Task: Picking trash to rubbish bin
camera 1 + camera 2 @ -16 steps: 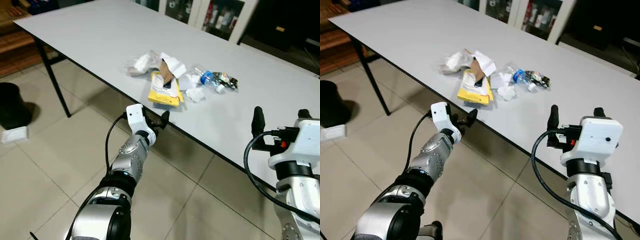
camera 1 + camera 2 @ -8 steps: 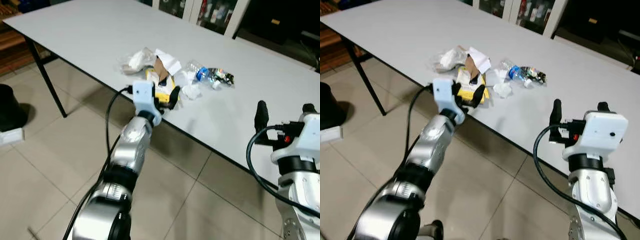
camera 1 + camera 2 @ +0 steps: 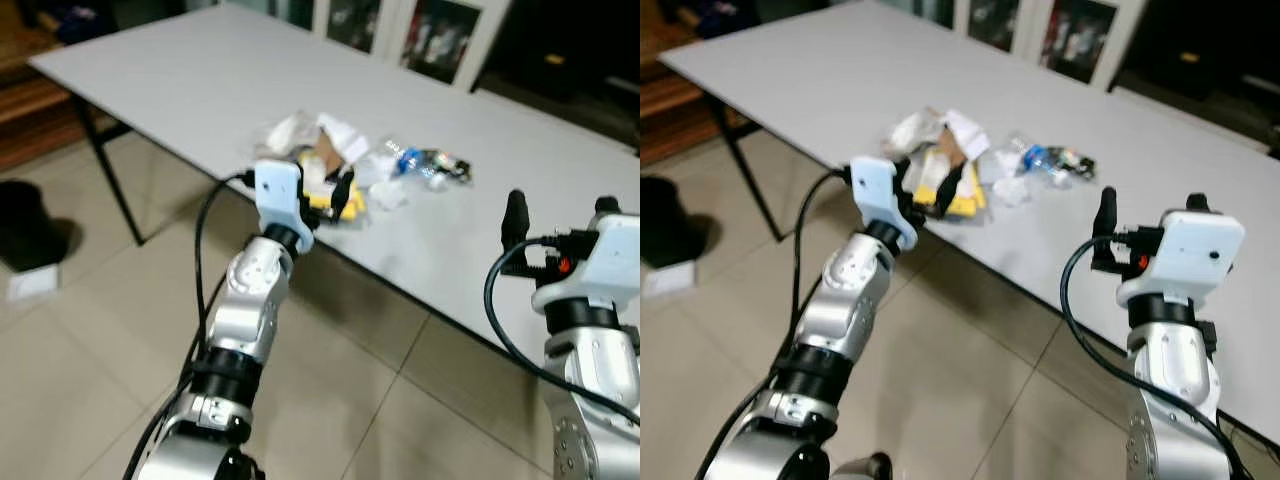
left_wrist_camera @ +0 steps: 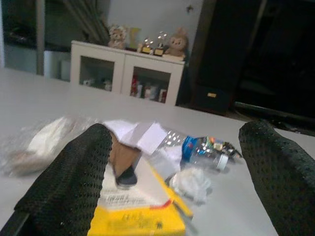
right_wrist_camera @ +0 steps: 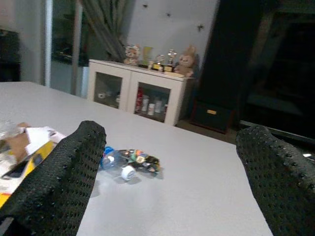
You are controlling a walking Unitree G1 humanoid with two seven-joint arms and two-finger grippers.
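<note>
- Trash pile (image 3: 340, 170) near the grey table's (image 3: 180, 70) front edge: yellow packet (image 4: 140, 209), torn brown cardboard (image 4: 123, 155), white tissue wads (image 4: 192, 182), crushed plastic bottle (image 4: 206, 150), clear bag (image 4: 39, 145).
- Black bin (image 3: 25, 225) on the floor, well apart from the table; contents hidden, partly cut off.
- Left gripper (image 3: 325, 190) at the table edge, just before the yellow packet, fingers spread wide, holding nothing.
- Right gripper (image 5: 167, 172) raised over the table, fingers wide apart, empty.
- Packet print too blurred to read.
</note>
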